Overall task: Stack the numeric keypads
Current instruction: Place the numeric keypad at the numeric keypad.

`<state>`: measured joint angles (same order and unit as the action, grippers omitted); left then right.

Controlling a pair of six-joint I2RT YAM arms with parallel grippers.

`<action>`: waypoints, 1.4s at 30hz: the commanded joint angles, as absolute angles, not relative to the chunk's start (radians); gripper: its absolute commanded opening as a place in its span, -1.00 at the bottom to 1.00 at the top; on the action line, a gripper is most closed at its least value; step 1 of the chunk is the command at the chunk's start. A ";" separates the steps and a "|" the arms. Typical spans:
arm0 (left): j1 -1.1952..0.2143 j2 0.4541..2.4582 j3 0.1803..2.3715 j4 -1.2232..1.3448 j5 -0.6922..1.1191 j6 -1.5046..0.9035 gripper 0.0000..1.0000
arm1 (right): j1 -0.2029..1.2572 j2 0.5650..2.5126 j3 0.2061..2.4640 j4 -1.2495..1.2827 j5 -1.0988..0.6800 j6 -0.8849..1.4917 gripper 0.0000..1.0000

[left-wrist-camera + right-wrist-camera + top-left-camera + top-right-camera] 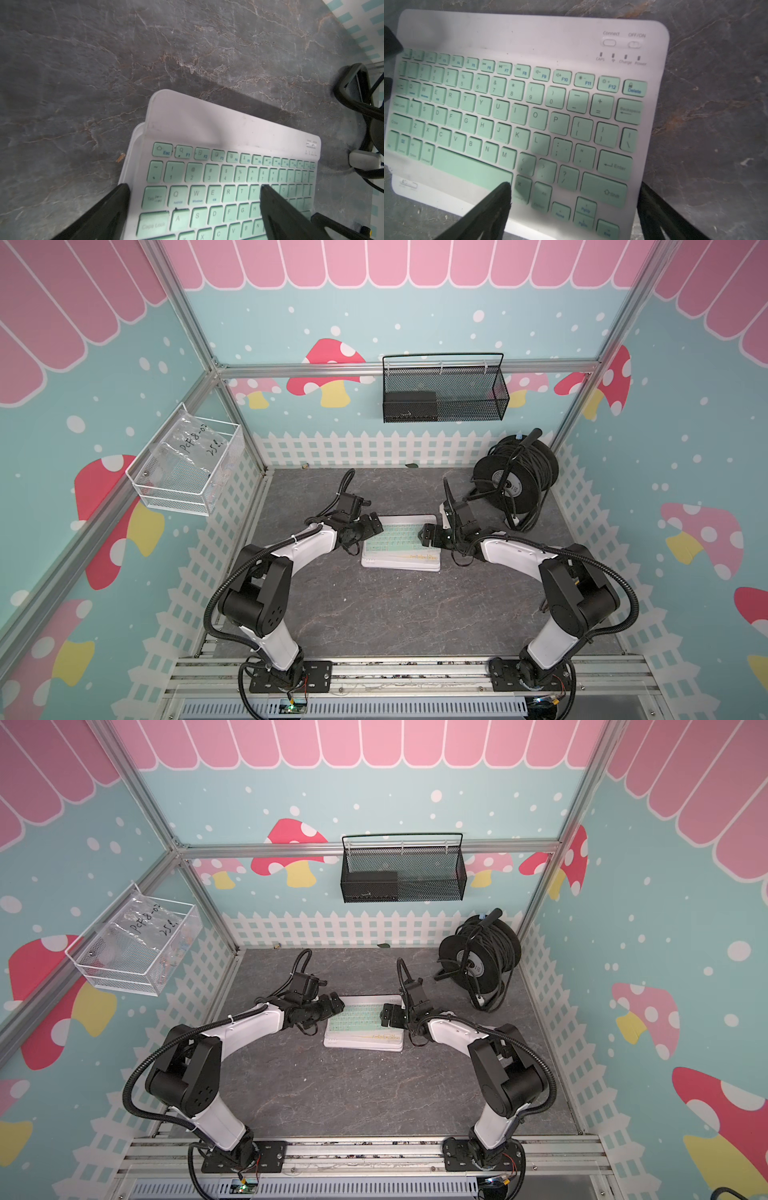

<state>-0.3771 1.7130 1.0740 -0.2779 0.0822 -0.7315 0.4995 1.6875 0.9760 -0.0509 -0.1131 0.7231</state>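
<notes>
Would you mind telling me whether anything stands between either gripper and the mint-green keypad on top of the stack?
Nothing visible does: the left gripper and right gripper hang open over the ends of the white-framed mint-green keypad.

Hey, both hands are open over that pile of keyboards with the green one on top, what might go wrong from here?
The white keypad with mint-green keys lies skewed, a lower white keypad frame jutting out beneath it, so it may slide off.
The left hand and right hand each have a finger over the keys; withdrawing low might drag that keypad.
The black cable reel stands near the right arm, a possible snag.
</notes>
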 commanded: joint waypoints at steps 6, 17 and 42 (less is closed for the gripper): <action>-0.405 1.796 1.136 -0.223 0.057 -0.776 0.99 | 0.522 1.708 0.994 -0.064 -0.110 0.741 0.89; -0.457 1.822 1.169 -0.225 0.051 -0.770 0.99 | 0.551 1.706 0.992 -0.073 -0.112 0.749 0.89; -0.460 1.834 1.195 -0.258 0.051 -0.745 0.99 | 0.572 1.750 1.029 -0.154 0.017 0.761 0.90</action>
<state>-0.4507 1.8183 1.1660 -0.2573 0.0448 -0.7517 0.5640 1.7287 1.0466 -0.1604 0.0406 0.7425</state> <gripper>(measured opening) 0.994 0.951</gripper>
